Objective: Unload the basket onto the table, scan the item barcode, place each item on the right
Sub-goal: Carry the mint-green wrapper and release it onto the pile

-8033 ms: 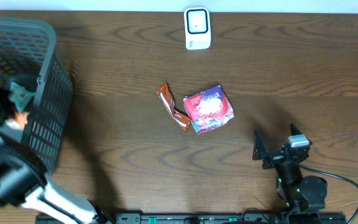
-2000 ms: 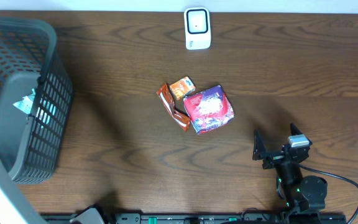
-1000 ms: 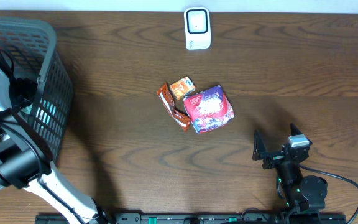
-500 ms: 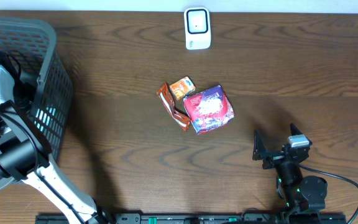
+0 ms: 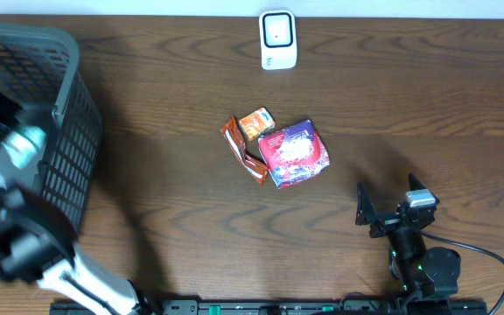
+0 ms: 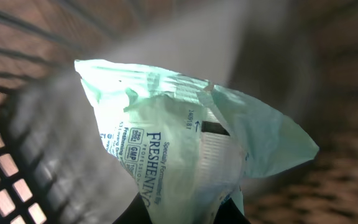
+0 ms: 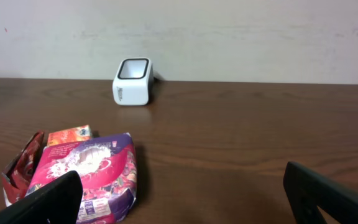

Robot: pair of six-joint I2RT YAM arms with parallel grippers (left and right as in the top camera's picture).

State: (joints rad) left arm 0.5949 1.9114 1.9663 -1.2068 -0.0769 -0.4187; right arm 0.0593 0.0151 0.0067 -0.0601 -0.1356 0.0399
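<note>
Left claw: clamped on the lower edge of a pale green pouch. The pouch stands up from the jaws with its long axis running away from the wrist, printed face toward the wrist camera. Whether the ribbed patch on that face is the barcode cannot be told.

Both are inside the grey basket at the left end of the counter.

The scanner stands at the far edge, well apart, to the right of the basket.

Right claw: jaws apart, empty, near the front right.

Judgement: the pouch must be lifted over the basket wall and travel rightward, so the left arm serves.
</note>
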